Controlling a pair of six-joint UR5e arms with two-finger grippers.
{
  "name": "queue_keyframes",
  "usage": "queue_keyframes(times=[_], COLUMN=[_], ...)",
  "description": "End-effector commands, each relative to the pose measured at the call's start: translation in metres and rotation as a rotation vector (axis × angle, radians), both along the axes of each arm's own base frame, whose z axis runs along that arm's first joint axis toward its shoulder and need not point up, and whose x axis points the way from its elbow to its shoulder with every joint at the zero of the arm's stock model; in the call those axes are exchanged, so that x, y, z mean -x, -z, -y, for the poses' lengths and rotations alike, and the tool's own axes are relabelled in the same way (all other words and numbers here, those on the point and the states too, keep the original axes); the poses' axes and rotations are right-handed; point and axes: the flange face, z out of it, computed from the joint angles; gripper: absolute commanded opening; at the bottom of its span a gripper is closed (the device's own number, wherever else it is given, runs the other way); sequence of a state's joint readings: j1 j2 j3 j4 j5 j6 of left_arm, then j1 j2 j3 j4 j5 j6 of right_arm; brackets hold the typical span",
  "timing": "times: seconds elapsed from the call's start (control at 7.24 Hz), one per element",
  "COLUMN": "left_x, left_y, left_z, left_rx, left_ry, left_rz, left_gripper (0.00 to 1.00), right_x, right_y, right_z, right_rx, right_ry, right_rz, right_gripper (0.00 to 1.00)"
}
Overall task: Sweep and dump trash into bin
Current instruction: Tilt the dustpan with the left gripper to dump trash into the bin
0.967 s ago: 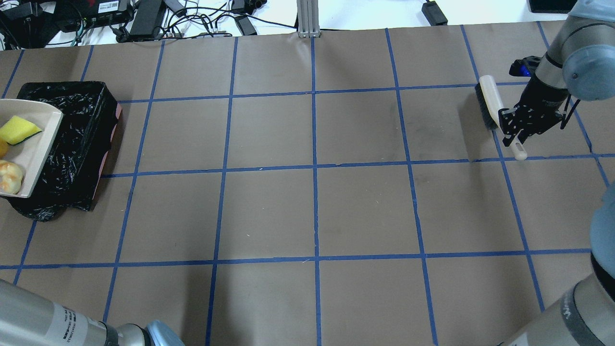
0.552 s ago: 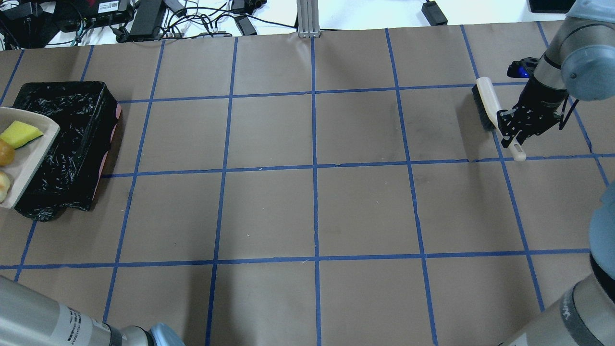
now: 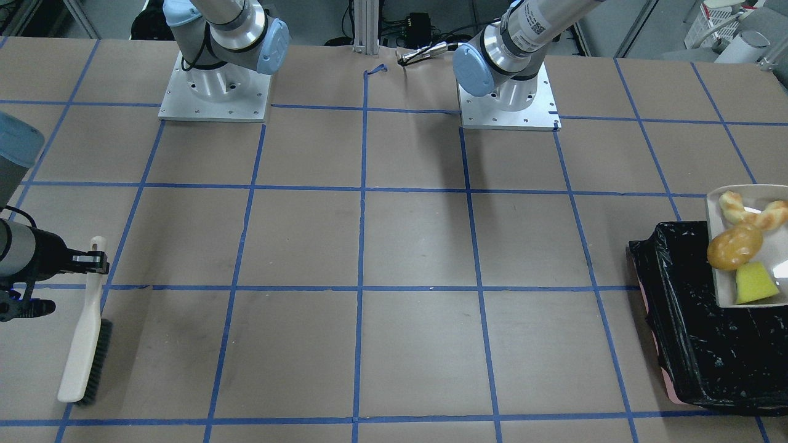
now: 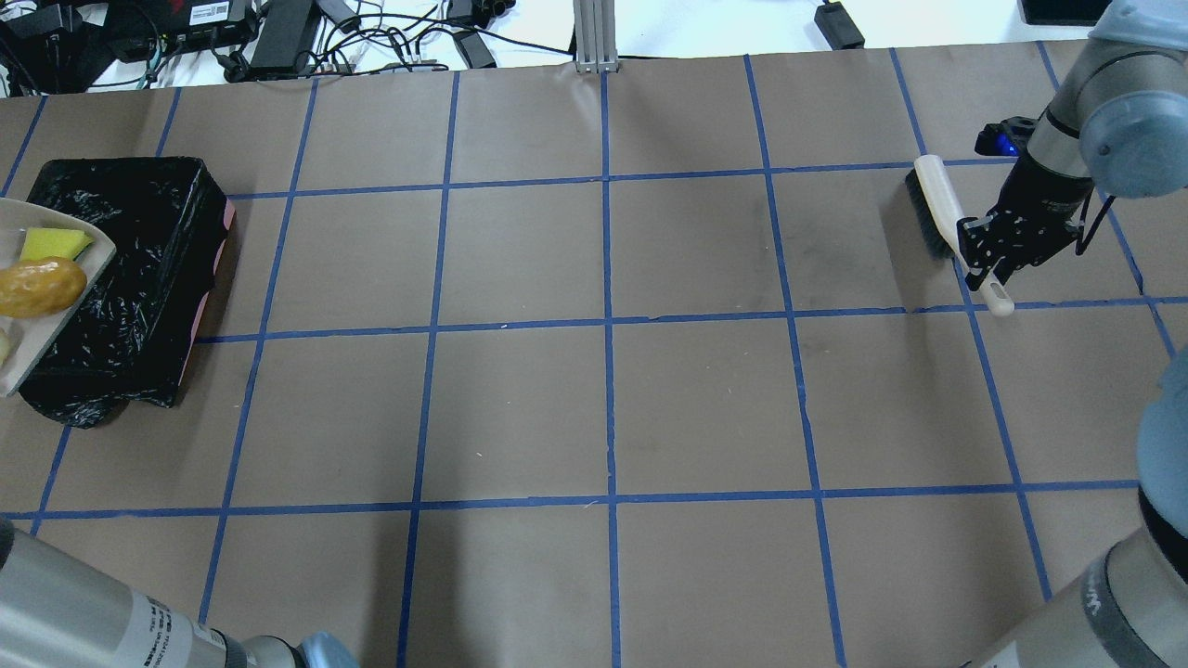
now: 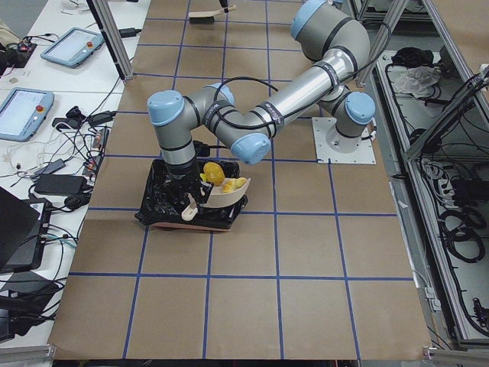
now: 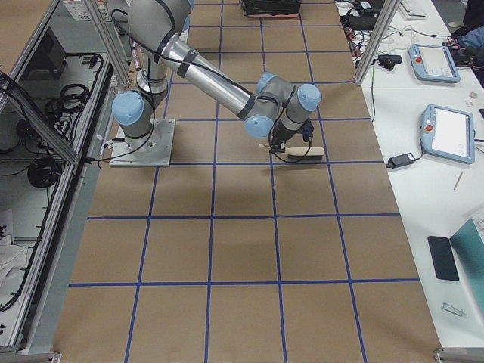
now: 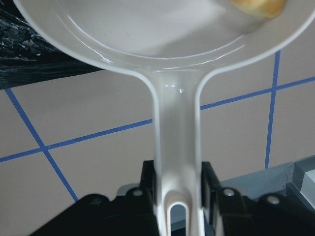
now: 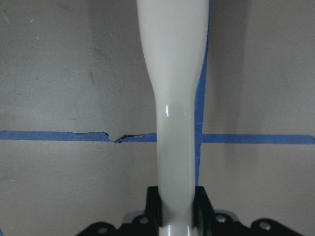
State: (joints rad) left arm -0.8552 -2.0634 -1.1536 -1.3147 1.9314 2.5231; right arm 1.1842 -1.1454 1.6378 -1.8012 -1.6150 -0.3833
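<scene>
Hovering over the black-lined bin [image 3: 695, 344], the cream dustpan [image 3: 777, 252] is pinched by its handle in the left gripper [image 7: 179, 184]. The right gripper [image 8: 177, 204], well apart, pinches the brush [image 4: 933, 209]. The croissant [image 3: 748, 212], brown lump [image 3: 732, 246] and yellow sponge [image 3: 754, 284] all lie in the pan. Sweeping looks done; dumping remains. Frame edges crop the pan.

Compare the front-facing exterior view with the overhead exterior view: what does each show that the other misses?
Front-facing only: both arm bases, and the whole croissant piece in the dustpan. Overhead only: cables past the far edge of the table. Both: the bin, the potato lump and sponge wedge on the dustpan, the brush in the right gripper.
</scene>
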Motion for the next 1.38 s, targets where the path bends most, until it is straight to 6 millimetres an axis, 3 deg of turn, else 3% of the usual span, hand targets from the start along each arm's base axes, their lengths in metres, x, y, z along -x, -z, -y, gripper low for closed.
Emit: queue_keyframes(times=[0.0, 0.14, 0.28, 0.83, 0.97, 1.24], left_x=[0.003, 0.006, 0.007, 0.044, 0.044, 0.058], left_y=[0.002, 0.004, 0.004, -0.016, -0.016, -0.021], left_z=[0.004, 0.010, 0.011, 0.038, 0.040, 0.048], left_rx=[0.005, -0.010, -0.009, -0.008, 0.000, 0.003], left_ry=[0.011, 0.023, 0.025, 0.120, 0.130, 0.134], left_rz=[0.017, 0.052, 0.058, 0.215, 0.240, 0.293], left_gripper=[0.00, 0.00, 0.00, 0.00, 0.00, 0.00], right_x=[0.001, 0.001, 0.001, 0.002, -0.001, -0.006], right_y=[0.004, 0.004, 0.003, -0.012, -0.027, -0.089], right_z=[0.001, 0.002, 0.002, 0.001, 0.000, -0.002], right_rx=[-0.001, 0.003, 0.003, 0.023, 0.052, 0.152], right_ry=[0.003, -0.001, 0.003, 0.000, -0.010, -0.017], right_rz=[-0.001, -0.005, -0.008, -0.027, -0.023, -0.079], right_gripper=[0.25, 0.82, 1.00, 1.00, 1.00, 1.00])
